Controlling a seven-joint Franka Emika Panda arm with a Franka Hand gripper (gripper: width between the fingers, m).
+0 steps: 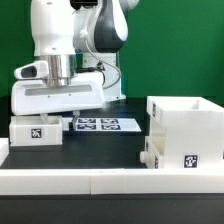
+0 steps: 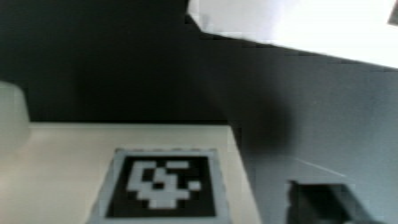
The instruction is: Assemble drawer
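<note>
A black desk [image 1: 120, 150] lies before a green wall [image 1: 175, 50]; on the exterior view's left, the end effector [image 1: 62, 115] is down at a tray's wall, its grip about half open.

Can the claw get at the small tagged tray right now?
Probably yes: the claw is down at the small tagged tray's right wall, nothing visible between them; the tall housing stands clear on the exterior view's right.

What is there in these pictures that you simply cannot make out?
- Gripper: fingertips unclear; the exterior view is too small, and the wrist view's edge crops its one visible finger.
- Drawer housing: cropped by the exterior view's right edge.
- White shape: too blurred in the wrist view to name.
</note>
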